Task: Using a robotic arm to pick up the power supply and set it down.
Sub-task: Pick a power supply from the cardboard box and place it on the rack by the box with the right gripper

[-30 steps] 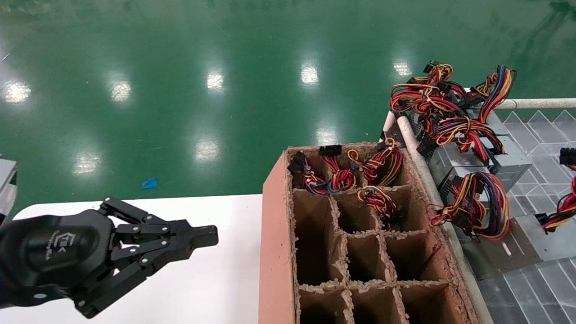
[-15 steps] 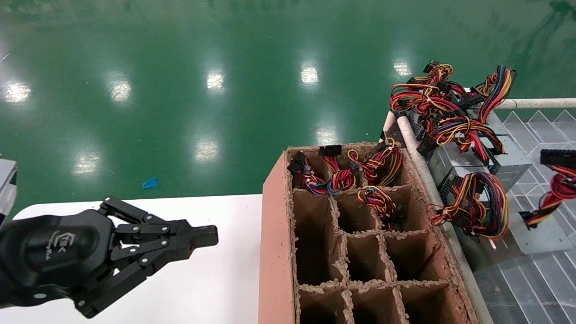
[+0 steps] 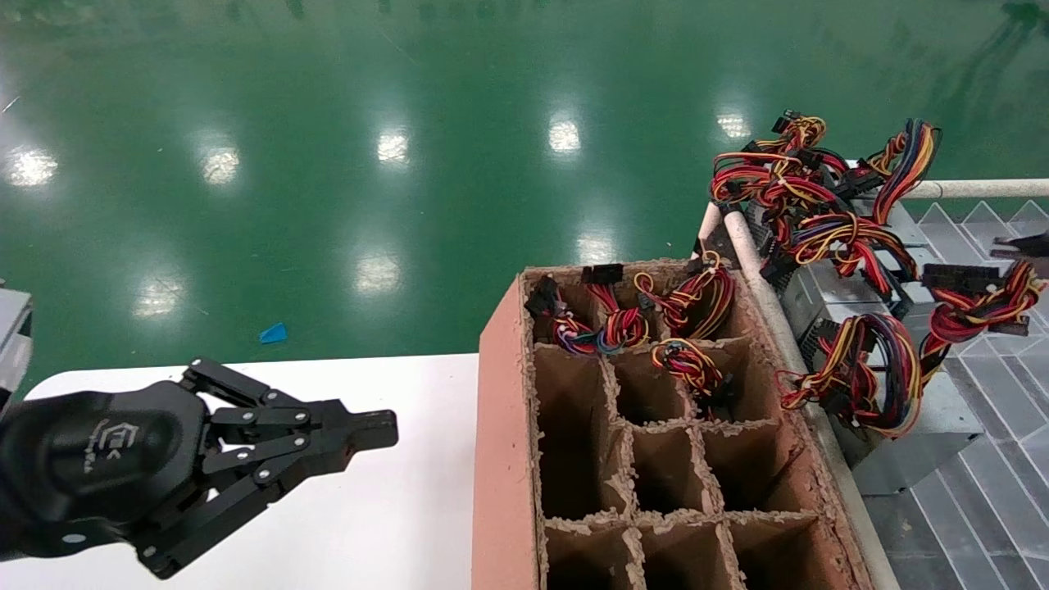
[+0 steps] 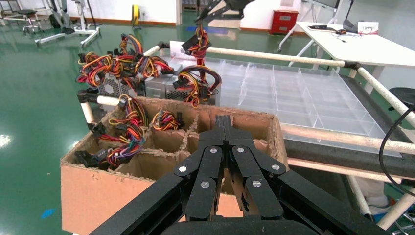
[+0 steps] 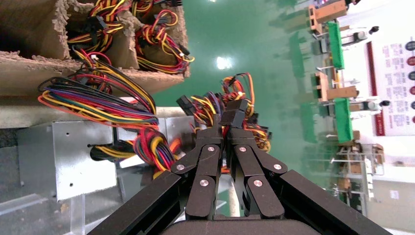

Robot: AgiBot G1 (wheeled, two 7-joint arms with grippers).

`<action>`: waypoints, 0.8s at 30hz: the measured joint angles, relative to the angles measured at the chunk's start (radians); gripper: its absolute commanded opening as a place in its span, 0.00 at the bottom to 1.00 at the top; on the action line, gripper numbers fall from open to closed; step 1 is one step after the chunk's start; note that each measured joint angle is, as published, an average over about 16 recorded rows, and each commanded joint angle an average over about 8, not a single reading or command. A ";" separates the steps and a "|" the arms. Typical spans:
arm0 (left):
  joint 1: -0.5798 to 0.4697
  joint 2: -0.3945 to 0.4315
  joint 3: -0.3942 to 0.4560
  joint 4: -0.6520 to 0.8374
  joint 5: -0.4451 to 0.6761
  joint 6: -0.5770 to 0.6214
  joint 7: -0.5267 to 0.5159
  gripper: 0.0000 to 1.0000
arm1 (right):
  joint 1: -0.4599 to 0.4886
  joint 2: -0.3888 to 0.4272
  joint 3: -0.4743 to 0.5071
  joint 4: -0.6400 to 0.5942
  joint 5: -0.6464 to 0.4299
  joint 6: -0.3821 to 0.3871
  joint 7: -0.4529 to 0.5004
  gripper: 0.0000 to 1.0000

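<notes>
Power supply [image 3: 910, 442] half hidden under wires; right end effector [image 5: 226, 131] pinches its wire bundle [image 3: 975, 315].

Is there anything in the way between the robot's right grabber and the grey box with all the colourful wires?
No, nothing visible. The right gripper is shut on the wire bundle that trails from the power supply, so it holds the box by its wires. The left gripper is parked, shut, over the white table.
</notes>
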 measured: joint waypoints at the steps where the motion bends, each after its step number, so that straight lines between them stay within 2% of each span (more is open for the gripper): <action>1: 0.000 0.000 0.000 0.000 0.000 0.000 0.000 0.00 | -0.001 -0.007 -0.002 -0.004 -0.003 0.003 -0.001 0.00; 3: 0.000 0.000 0.000 0.000 0.000 0.000 0.000 0.00 | -0.003 -0.019 -0.005 -0.010 -0.009 0.009 -0.003 0.02; 4: 0.000 0.000 0.000 0.000 0.000 0.000 0.000 0.00 | -0.004 -0.024 -0.006 -0.012 -0.012 0.011 -0.003 0.11; 11: 0.000 0.000 0.000 0.000 0.000 0.000 0.000 0.00 | -0.002 -0.042 -0.007 -0.016 -0.020 0.019 0.001 0.97; 12: 0.000 0.000 0.000 0.000 0.000 0.000 0.000 0.00 | -0.001 -0.042 -0.006 -0.015 -0.020 0.020 0.002 1.00; 24: 0.000 0.000 0.000 0.000 0.000 0.000 0.000 0.00 | 0.002 -0.025 -0.005 0.004 -0.039 0.043 0.037 1.00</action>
